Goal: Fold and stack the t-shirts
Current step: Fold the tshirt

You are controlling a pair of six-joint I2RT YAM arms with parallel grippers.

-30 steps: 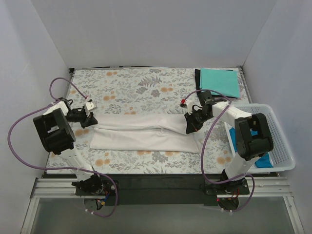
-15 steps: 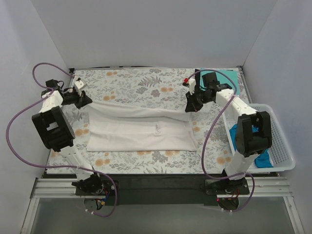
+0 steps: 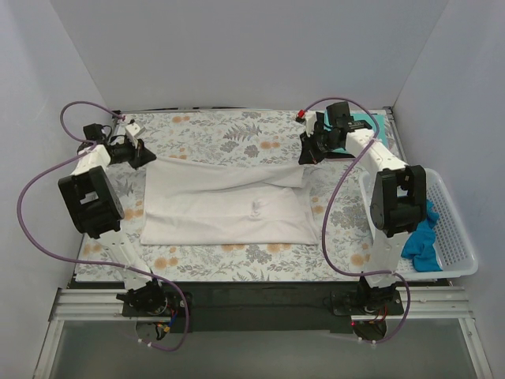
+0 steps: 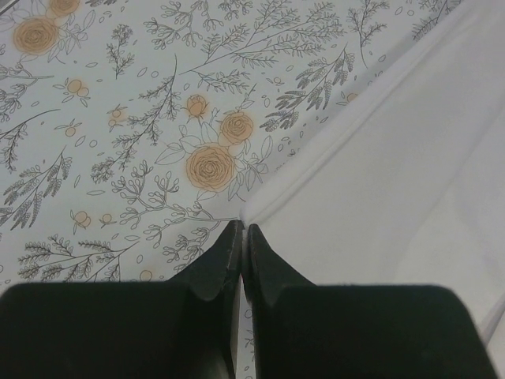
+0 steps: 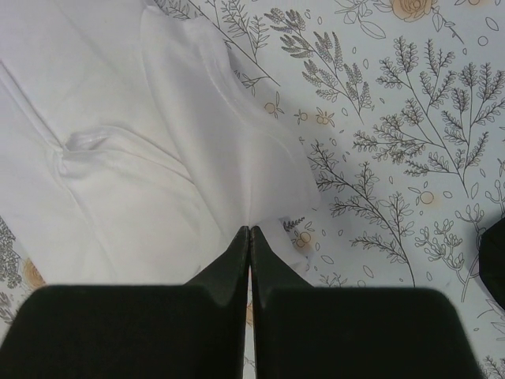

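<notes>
Two grippers are clamped shut on the white t-shirt (image 3: 225, 207), which lies spread across the middle of the table cloth (image 3: 213, 134). The left gripper (image 3: 144, 155) pinches its far left corner and the right gripper (image 3: 306, 155) its far right corner, both toward the far edge. A teal t-shirt (image 3: 364, 124) sits at the far right corner, partly behind the right arm, and a blue t-shirt (image 3: 422, 241) lies inside the white basket (image 3: 458, 229) at the right edge.

Illumination is bright, even and diffuse from overhead; shadows are faint. The white t-shirt (image 3: 229, 209) reads near overexposed. Wrist views render the fingers (image 4: 213, 272) slightly soft.
</notes>
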